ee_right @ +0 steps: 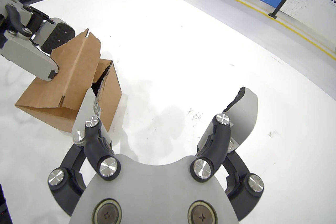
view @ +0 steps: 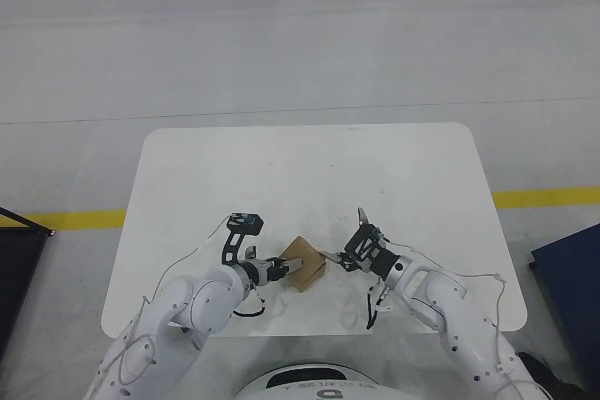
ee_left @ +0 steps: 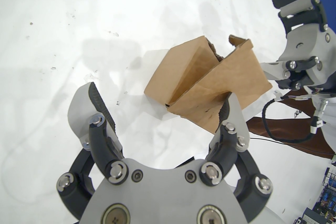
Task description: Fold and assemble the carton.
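A small brown cardboard carton stands partly folded near the table's front edge, with one flap raised and a torn open end. My left gripper sits at its left, open. One of its fingertips touches the raised flap; the other hangs over bare table. My right gripper is at the carton's right, open wide. One right finger rests against the carton's open end. In the right wrist view, the left gripper is seen pressing the flap.
The white table stretches bare behind the carton. Its front edge lies close to both arms. Off the table are a dark rack at left, a blue panel at right, and thin cables by the right wrist.
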Robot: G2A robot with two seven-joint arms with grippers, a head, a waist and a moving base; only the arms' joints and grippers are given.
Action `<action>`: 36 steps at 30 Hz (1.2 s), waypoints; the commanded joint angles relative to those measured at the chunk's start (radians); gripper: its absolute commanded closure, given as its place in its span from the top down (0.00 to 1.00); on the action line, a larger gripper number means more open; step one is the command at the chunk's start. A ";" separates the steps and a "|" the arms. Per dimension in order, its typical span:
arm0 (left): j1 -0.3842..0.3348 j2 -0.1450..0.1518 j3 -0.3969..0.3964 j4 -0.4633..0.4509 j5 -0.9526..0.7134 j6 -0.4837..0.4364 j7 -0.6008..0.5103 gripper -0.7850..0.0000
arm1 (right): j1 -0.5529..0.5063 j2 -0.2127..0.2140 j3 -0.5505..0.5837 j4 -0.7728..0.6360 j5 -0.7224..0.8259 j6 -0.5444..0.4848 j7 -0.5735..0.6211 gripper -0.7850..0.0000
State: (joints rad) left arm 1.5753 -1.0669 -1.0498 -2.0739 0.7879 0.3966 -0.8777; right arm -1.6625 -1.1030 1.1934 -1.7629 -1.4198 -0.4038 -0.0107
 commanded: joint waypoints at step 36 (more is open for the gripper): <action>-0.004 -0.010 0.000 0.015 0.004 0.007 0.002 1.00 | 0.015 0.003 -0.014 0.023 0.025 -0.059 -0.009 1.00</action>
State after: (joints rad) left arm 1.5712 -1.0767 -1.0493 -2.0590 0.7922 0.4034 -0.8754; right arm -1.6478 -1.0998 1.1799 -1.7425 -1.3951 -0.4633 -0.0208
